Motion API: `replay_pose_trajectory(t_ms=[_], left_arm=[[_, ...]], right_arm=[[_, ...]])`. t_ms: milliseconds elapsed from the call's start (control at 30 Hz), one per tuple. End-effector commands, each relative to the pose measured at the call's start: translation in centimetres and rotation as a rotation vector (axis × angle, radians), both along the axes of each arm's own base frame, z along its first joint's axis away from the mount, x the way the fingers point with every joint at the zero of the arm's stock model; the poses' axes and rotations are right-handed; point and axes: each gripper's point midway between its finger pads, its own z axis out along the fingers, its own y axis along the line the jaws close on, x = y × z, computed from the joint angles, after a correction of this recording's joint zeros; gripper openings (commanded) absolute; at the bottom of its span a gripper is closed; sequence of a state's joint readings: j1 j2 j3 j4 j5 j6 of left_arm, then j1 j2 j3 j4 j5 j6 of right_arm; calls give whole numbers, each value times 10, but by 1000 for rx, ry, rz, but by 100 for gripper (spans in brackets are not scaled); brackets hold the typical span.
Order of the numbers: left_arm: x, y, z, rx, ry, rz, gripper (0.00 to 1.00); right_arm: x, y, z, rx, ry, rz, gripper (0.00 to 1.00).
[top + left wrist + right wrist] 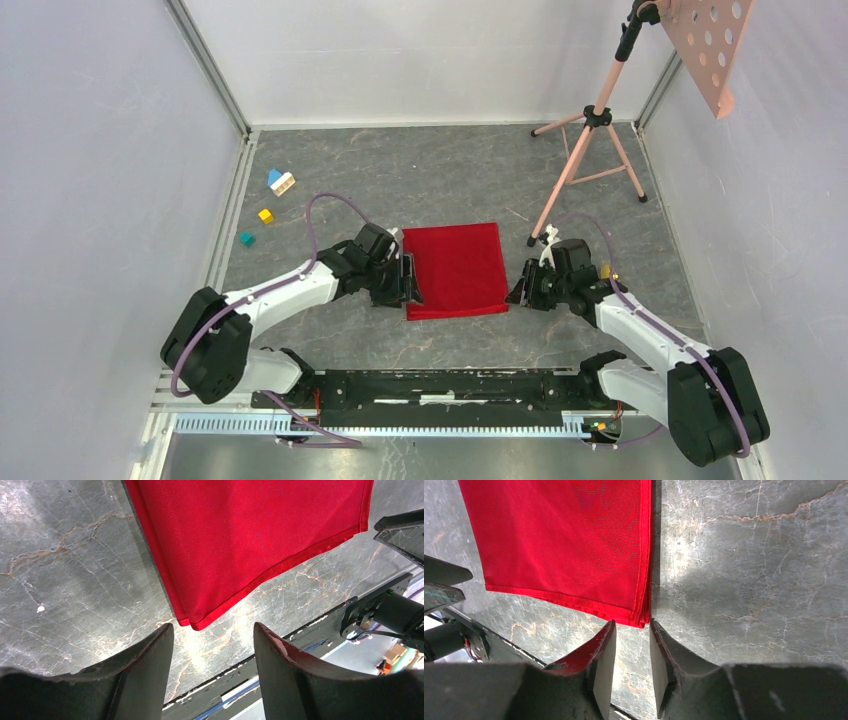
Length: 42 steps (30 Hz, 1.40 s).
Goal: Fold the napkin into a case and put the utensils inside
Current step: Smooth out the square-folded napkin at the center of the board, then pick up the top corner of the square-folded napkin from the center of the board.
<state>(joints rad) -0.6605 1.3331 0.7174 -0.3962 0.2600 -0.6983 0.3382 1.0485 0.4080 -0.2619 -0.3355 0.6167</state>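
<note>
Since the plain bright red cloth napkin (455, 268) lies folded flat in the middle of the dark grey marbled desk (450, 170), the next fold, I judge, calls for pinching both corners nearest the desk's near edge through all layers at once, then lifting them evenly. The left gripper (214, 627) stands wide and empty, with the napkin's near-left corner just off its tips. The right gripper (631, 625) is narrow and holds nothing, with the near-right corner at its mouth.
</note>
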Motion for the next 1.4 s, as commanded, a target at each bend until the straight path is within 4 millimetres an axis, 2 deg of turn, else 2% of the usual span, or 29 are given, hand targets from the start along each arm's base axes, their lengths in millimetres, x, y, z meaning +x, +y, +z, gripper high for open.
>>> replay_pose_trajectory(t_ms=[0,267,567,900,1233,1300,1367], left_arm=[[7,-1,-4,19,-35,-19,68],[8,-2,-12,36,-11,-25,68],[8,-2,-14,40,-9,-21,65],[5,0,-22,48,6,-24,57],[3,2,-22,50,6,-20,53],[2,3,-23,51,8,-20,53],[2,4,-25,56,11,-19,53]], right_arm=[[8,4,3,23,-25,-6,34],[4,9,-4,48,-7,7,31],[4,15,-2,67,-9,22,21],[-1,17,-8,75,2,29,25],[0,16,-10,59,-1,35,22],[0,17,-10,56,-5,40,17],[3,17,-7,52,-23,51,2]])
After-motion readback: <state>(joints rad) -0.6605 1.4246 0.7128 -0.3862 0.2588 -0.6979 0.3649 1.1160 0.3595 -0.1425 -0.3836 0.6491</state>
